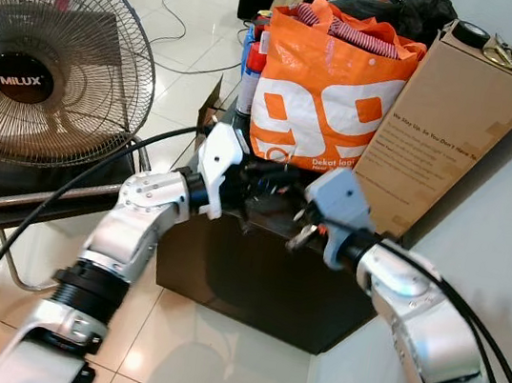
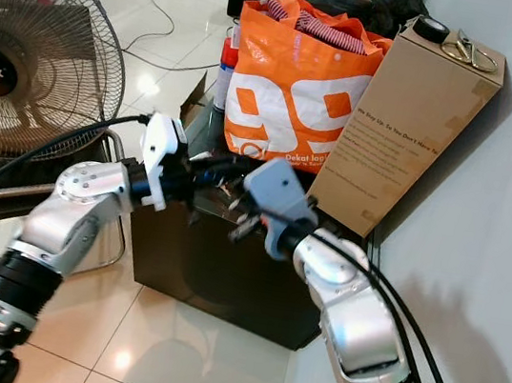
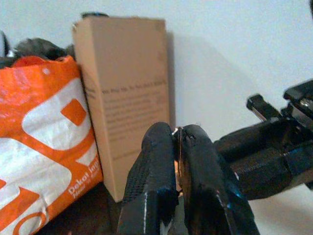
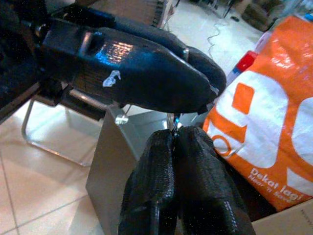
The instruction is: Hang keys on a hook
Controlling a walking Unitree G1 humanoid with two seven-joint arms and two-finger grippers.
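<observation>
Both pincers meet nose to nose over the dark table (image 1: 253,278): the left pincer (image 1: 273,177) comes in from the left, the right pincer (image 1: 302,220) from the right, tips almost touching. The left wrist view has the left one's fingers (image 3: 156,166) pressed together on a thin sliver of metal, and the right wrist view has the right one's fingers (image 4: 161,171) pinched shut too, with a small metal ring poking out at the tips. Those are the keys (image 1: 303,229) (little more than a glint from the head camera), dangling between the two pincers just above the table's front edge. Behind them on the table stands an orange shopping bag (image 1: 333,92), stuffed full, and just beside it against the wall a tall brown cardboard box (image 1: 444,123). Off to the left, a standing fan (image 1: 50,55) sits on a chair (image 1: 4,197), with the tiled floor (image 1: 212,358) below.
</observation>
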